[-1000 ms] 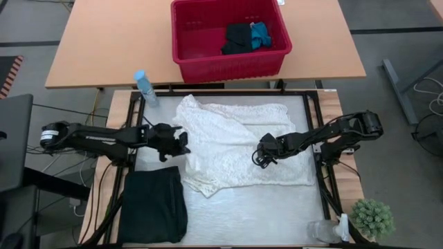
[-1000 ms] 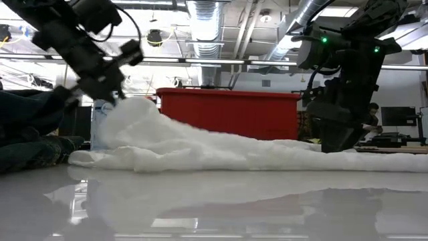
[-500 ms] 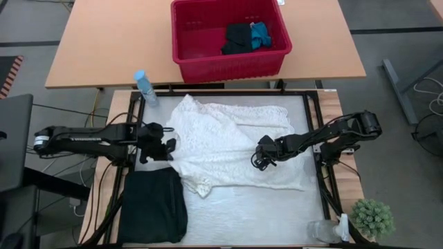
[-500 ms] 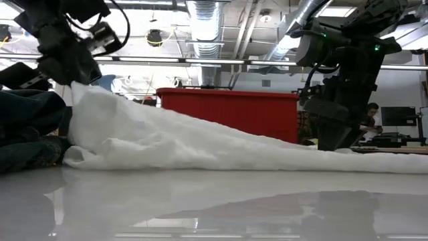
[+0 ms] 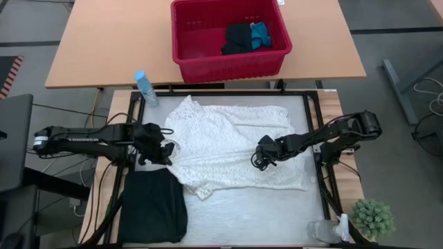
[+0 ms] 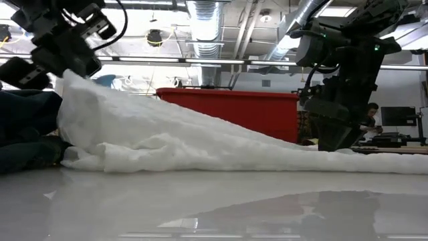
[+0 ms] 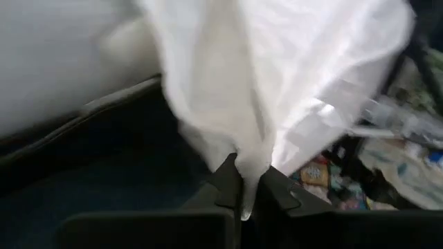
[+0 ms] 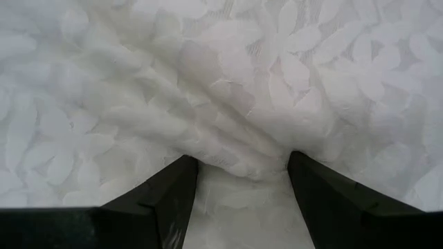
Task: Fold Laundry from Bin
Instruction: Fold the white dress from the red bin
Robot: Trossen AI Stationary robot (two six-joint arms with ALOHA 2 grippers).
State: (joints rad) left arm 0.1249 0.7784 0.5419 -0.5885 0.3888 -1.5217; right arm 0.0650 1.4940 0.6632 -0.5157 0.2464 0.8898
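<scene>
A white crinkled garment point(image 5: 232, 142) is seen spread across the middle of the pale work counter point(image 5: 249, 214), gripped at one place by the robot. At its 9 o'clock edge, the cloth is pinched tight in the left hand point(image 5: 160, 146), whose fingers point(image 7: 228, 187) are closed on a gathered fold and hold it raised above the surface, so that in the low view the fabric slopes down from that hand point(image 6: 63, 63) toward the right side of the counter. At about 3 o'clock on the garment, the right hand point(image 5: 261, 159) is pressed down onto the cloth; its two dark fingers point(image 8: 173, 194) are seen parted, with a bunched ridge of the leaf-patterned fabric lying between them, though that ridge is not actually clamped. A black garment point(image 5: 154, 206) lies flat at the counter's 7 o'clock corner, just beside the lifted white edge. The red bin point(image 5: 201, 66) is set on a separate wooden counter point(image 5: 104, 41) at 12 o'clock, holding a dark garment point(image 5: 237, 38) and a small bright blue one point(image 5: 260, 34) in its right half. A blue-capped bottle point(image 5: 145, 87) stands on the work counter's back left corner, and a small green plant point(image 5: 372, 217) is seen at 5 o'clock.
</scene>
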